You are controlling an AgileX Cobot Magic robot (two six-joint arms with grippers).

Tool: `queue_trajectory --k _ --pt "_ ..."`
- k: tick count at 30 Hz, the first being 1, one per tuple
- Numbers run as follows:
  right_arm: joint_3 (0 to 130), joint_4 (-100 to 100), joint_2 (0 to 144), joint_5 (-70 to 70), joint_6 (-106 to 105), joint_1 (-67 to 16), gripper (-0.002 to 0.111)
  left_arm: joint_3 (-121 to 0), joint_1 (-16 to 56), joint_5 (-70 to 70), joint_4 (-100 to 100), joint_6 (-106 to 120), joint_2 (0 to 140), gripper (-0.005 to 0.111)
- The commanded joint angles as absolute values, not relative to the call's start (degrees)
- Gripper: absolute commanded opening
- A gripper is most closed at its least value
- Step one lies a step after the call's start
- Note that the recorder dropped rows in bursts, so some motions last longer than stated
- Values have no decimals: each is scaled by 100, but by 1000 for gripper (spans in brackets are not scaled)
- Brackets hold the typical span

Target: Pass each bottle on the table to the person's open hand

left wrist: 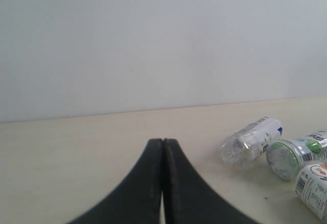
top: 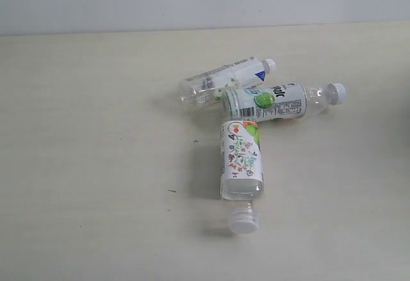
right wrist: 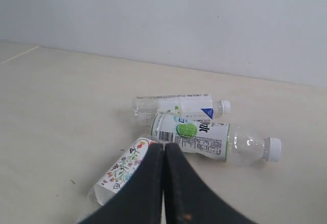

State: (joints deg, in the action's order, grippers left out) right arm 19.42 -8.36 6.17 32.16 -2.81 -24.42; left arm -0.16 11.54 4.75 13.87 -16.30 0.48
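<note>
Three lie clustered on the surface (top: pixel 96 166): the slim white-label bottle (top: pixel 224 76) beyond the green-dot bottle (top: pixel 269 102), the floral bottle (top: pixel 241 156) before it. The left gripper (left wrist: pixel 163 143) and right gripper (right wrist: pixel 164 146) sit closed, empty; we'd open the right wide, grasping the floral bottle mid-label.

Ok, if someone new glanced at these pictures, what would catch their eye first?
Three clear bottles lying on their sides in a tight cluster right of the middle of the table: the floral-label bottle nearest, cap toward the camera, the green-dot bottle and slim white-label bottle behind it. Next, the black left gripper and right gripper, both shut and empty.
</note>
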Motion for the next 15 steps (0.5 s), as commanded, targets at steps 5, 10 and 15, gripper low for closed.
queue_trajectory --k 5,10,15 --pt "1913 -384 207 3033 -347 -2619 0 0 1129 464 1391 -1670 61 0" --pt "1913 -384 13 3028 -347 -2619 0 0 1129 464 1391 -1670 61 0" --pt "1913 -395 0 3028 -322 -2619 0 0 1129 464 1391 -1670 61 0"
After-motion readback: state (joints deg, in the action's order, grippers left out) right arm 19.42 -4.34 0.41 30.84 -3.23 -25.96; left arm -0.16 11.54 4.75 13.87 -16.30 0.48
